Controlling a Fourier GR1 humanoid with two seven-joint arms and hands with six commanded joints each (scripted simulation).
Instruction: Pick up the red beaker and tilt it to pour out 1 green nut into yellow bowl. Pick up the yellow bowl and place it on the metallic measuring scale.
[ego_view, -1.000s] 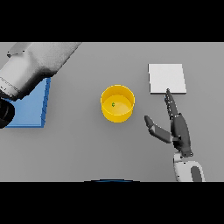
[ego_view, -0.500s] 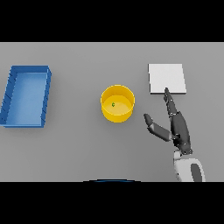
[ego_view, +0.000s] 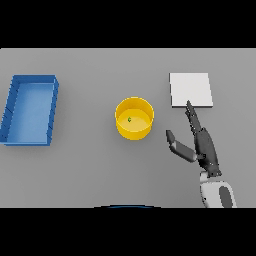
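The left arm that filled the upper left corner a second ago has gone from sight, and the blue tray (ego_view: 31, 110) it covered now shows whole. The right hand (ego_view: 199, 142) sits much where it was, fingers straight and close together, thumb out toward the bowl, holding nothing; its fingertips reach just to the near edge of the scale (ego_view: 190, 89). The yellow bowl (ego_view: 134, 118) stands on the grey counter (ego_view: 100, 170) to the hand's left, near but apart, with the green nut (ego_view: 129, 120) already inside. No red beaker is in sight. The pour looks done, so the bowl comes next. The hand should swing left, take the bowl's wall or rim, and keep it level so the nut stays in.
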